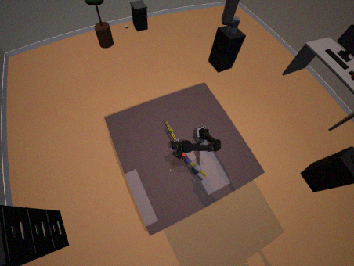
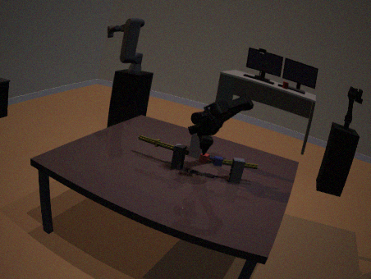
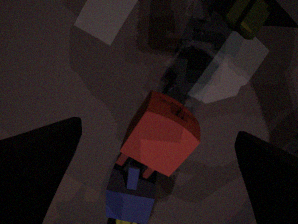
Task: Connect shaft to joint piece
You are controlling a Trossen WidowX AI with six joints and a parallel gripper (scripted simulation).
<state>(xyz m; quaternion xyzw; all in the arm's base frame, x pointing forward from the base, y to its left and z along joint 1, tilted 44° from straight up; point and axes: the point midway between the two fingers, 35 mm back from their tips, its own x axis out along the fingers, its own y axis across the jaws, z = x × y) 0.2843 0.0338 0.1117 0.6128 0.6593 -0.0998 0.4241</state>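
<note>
The red joint piece point(image 1: 184, 155) point(image 2: 203, 157) point(image 3: 162, 142) is hinged to a blue part point(image 1: 188, 160) point(image 2: 217, 161) point(image 3: 131, 202) on the first yellow shaft point(image 1: 205, 174) point(image 2: 251, 166), held by a grey block point(image 2: 237, 170). In the wrist view it is angled to the right of the blue part's line; its opening's inside is too dark to read. The second yellow shaft point(image 1: 170, 130) point(image 2: 164, 144) point(image 3: 247, 17) runs through the other block point(image 2: 178, 157); its near end is apart from the red piece. My gripper point(image 2: 205, 151) point(image 3: 160, 133) is open, its fingers on either side of the red piece, with space on both sides.
The brown table point(image 1: 129, 133) point(image 2: 94, 164) bears both blocks. The arm point(image 1: 201, 147) point(image 2: 226, 110) reaches over the table from its base. A dark pedestal point(image 1: 225, 47) point(image 2: 129, 98) and a desk point(image 1: 325, 48) point(image 2: 263, 92) stand beyond the table.
</note>
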